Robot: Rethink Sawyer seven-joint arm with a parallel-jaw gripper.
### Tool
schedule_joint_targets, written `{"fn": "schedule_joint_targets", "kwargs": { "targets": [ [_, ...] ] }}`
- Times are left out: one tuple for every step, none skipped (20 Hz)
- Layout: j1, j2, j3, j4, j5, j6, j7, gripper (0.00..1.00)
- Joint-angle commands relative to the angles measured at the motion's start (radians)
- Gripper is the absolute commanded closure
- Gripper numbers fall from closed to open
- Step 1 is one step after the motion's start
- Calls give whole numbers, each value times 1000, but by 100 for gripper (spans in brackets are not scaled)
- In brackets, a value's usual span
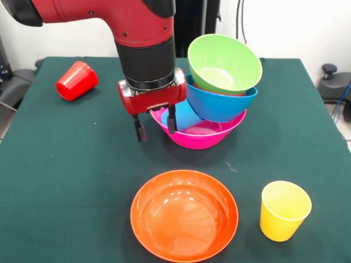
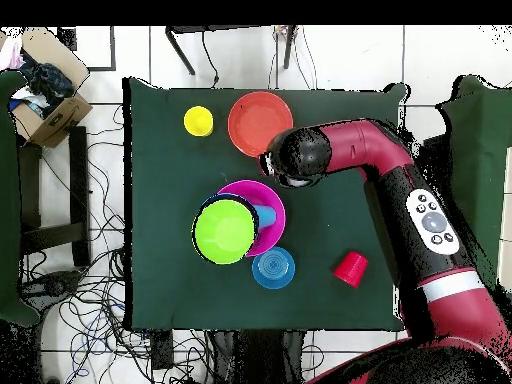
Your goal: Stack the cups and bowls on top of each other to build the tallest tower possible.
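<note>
The end effector (image 1: 156, 125) hangs with its two dark, slim fingers spread apart and nothing between them, low over the bench (image 1: 66, 164) at the near-left rim of the large pink bowl (image 1: 200, 134); one finger shows in front of that rim. Above the fingers sit a red block and a black cylindrical wrist on the glossy red arm (image 2: 400, 170).

The tower (image 1: 219, 93) stands just beside it, toward the middle of the dark green cloth-covered bench. Its base is the pink bowl, round, smooth and shiny. A large blue bowl (image 1: 222, 104) rests in it, tipped, and a light blue cup (image 2: 266, 214) lies inside the pink bowl under that. On top a large green bowl (image 1: 225, 63) leans, its mouth tilted toward the camera, with a reddish rim barely showing beneath it.

A wide orange bowl (image 1: 184, 215) stands upright at the near edge, glossy with reflections. A yellow cup (image 1: 284, 210), tapered and handleless, stands upright to its right. A red cup (image 1: 77, 80) lies on its side far left. In the overhead view a small blue bowl (image 2: 273, 267) sits beside the tower
</note>
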Motion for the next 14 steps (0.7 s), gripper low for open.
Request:
{"fn": "schedule_joint_targets", "kwargs": {
  "targets": [
    [68, 91, -42, -186, -41, 106, -303, 0],
    [75, 108, -43, -216, -50, 109, -320, 0],
    [84, 134, -43, -256, -61, 109, -334, 0],
    [92, 153, -43, -291, -69, 113, -350, 0],
    [99, 170, -42, -323, -72, 121, -366, 0],
    [108, 191, -38, -361, -74, 128, -380, 0],
    [111, 204, -36, -382, -73, 135, -393, 0],
    [116, 221, -33, -412, -75, 143, -411, 0],
    [114, 232, -34, -428, -78, 145, -430, 0],
    [119, 243, -38, -452, -89, 149, -448, 0],
    [119, 245, -46, -462, -94, 151, -448, 0],
    [119, 247, -53, -472, -99, 154, -449, 0],
    [116, 245, -59, -468, -98, 149, -452, 0],
    [117, 251, -59, -480, -99, 150, -466, 0]
  ]
}}
